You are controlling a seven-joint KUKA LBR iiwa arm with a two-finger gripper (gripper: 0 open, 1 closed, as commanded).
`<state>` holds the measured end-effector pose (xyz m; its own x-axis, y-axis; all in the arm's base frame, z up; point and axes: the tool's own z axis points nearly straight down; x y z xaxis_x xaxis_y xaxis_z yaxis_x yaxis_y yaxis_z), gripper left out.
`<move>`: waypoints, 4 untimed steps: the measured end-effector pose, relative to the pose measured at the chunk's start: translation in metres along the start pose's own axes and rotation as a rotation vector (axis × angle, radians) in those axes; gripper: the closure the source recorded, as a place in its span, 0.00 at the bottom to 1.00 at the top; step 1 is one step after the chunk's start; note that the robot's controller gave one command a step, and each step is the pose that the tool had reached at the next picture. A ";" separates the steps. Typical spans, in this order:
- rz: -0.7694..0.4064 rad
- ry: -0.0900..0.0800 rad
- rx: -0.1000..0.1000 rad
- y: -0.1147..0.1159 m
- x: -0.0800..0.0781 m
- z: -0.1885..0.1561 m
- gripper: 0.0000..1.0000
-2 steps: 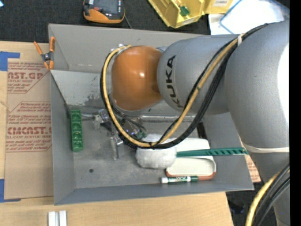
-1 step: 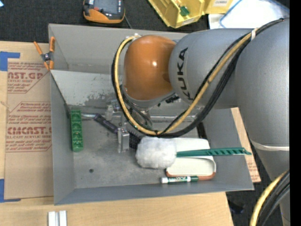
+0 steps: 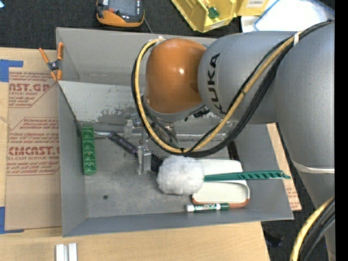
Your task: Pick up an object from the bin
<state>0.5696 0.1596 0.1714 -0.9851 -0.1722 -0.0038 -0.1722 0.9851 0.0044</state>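
Note:
My gripper (image 3: 143, 159) hangs low over the middle of the bin floor, under the arm's orange cover. A thin black stick-shaped thing (image 3: 122, 141) lies just to its left, slanting toward it. A white fluffy ball (image 3: 179, 176) rests just right of the gripper, close beside it. A green toothed brick (image 3: 88, 149) lies lengthwise along the left wall, well apart from the gripper.
Right of the fluffy ball lie a green comb-like strip (image 3: 251, 175), a white block with an orange edge (image 3: 224, 192) and a marker (image 3: 209, 206) by the front wall. The arm covers the bin's back right part.

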 end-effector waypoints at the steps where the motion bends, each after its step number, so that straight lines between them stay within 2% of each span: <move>1: 0.072 -0.003 -0.001 0.015 0.023 0.097 0.00; 2: -0.007 -0.017 -0.003 0.070 0.006 0.102 0.00; 3: -0.035 0.002 0.000 -0.073 0.018 -0.019 1.00; 4: -0.036 0.002 0.000 -0.073 0.018 -0.019 1.00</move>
<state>0.5647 0.0846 0.1901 -0.9783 -0.2072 -0.0016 -0.2072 0.9783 0.0048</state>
